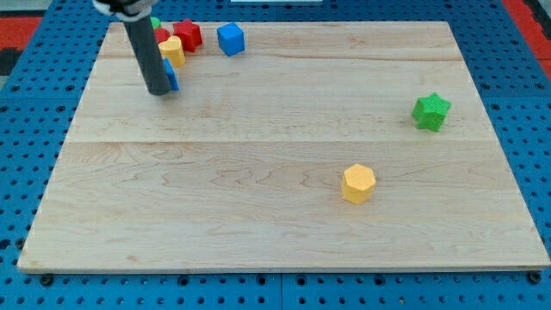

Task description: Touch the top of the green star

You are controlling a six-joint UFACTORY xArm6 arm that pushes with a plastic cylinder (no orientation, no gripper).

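While the green star (431,111) sits alone near the desk's (258,189) right edge, the tip (160,89) is far left; no pincer here. Star looks light, slidey, so nudge its upper side gently.

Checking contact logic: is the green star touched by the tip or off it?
Off it. The green star sits alone near the view's right edge; my tip is far across the board at the view's top left, beside the block cluster.
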